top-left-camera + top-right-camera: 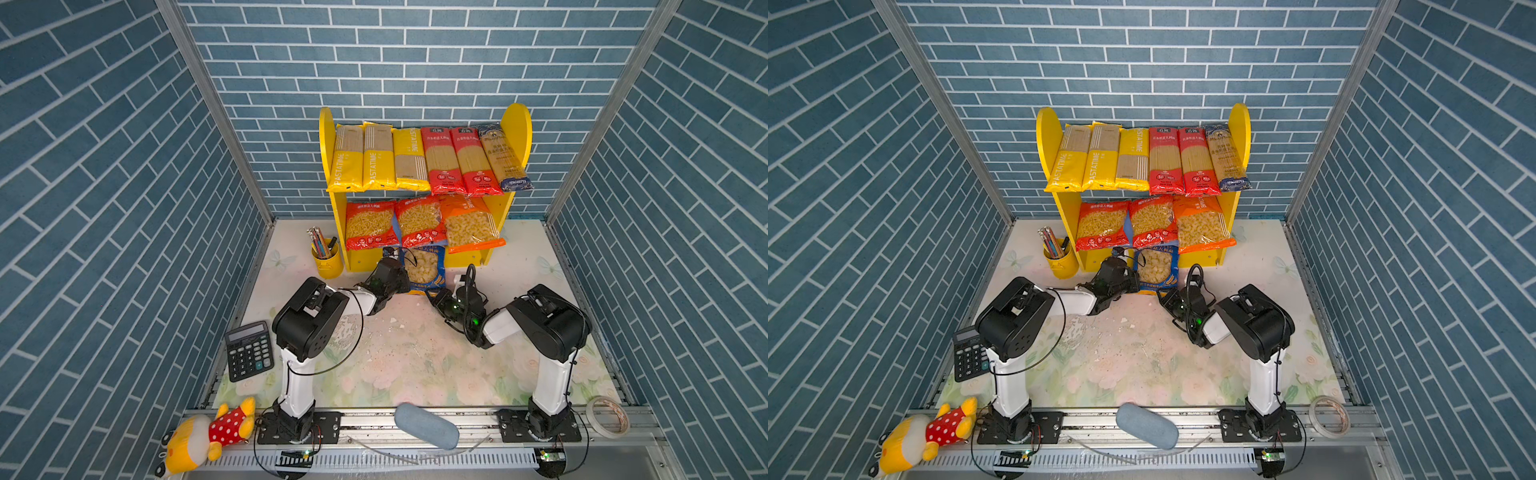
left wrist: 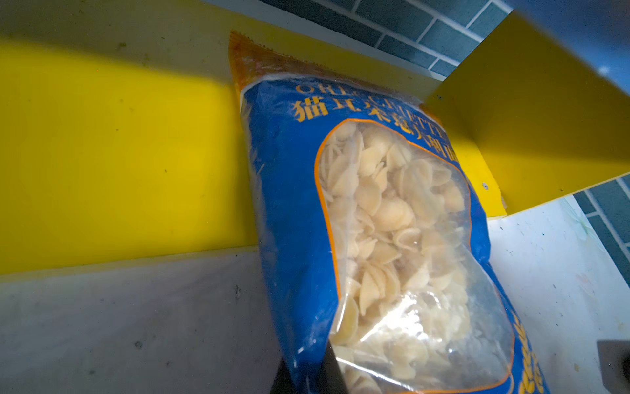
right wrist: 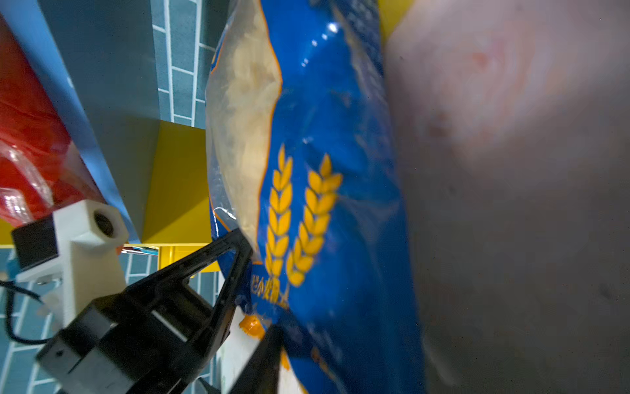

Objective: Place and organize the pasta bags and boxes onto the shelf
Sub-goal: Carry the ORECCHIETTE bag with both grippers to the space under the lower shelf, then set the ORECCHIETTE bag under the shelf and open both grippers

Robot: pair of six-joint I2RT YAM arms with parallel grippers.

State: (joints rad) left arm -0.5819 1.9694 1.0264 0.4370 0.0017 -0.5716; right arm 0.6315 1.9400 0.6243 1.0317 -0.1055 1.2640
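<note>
A blue pasta bag (image 1: 424, 266) (image 1: 1158, 266) with a clear window stands on the table, leaning against the shelf's (image 1: 517, 124) (image 1: 1239, 124) lower front. My left gripper (image 1: 400, 262) (image 1: 1130, 268) (image 2: 306, 377) is shut on the bag's (image 2: 289, 211) left edge. My right gripper (image 1: 435, 294) (image 1: 1162, 296) (image 3: 272, 358) is at the bag's (image 3: 324, 136) near bottom corner; one black finger (image 3: 264, 366) touches it and the other is hidden. Three yellow (image 1: 376, 160), two red (image 1: 457, 162) and one dark-blue spaghetti pack (image 1: 505, 156) lie on the upper board. Below are two red bags (image 1: 392, 222) and an orange bag (image 1: 469, 224).
A yellow pencil cup (image 1: 327, 261) stands just left of the shelf. A calculator (image 1: 249, 351) lies at the table's left edge. A plush toy (image 1: 208, 432), a grey-blue pouch (image 1: 426, 426) and a tape roll (image 1: 609, 415) rest on the front rail.
</note>
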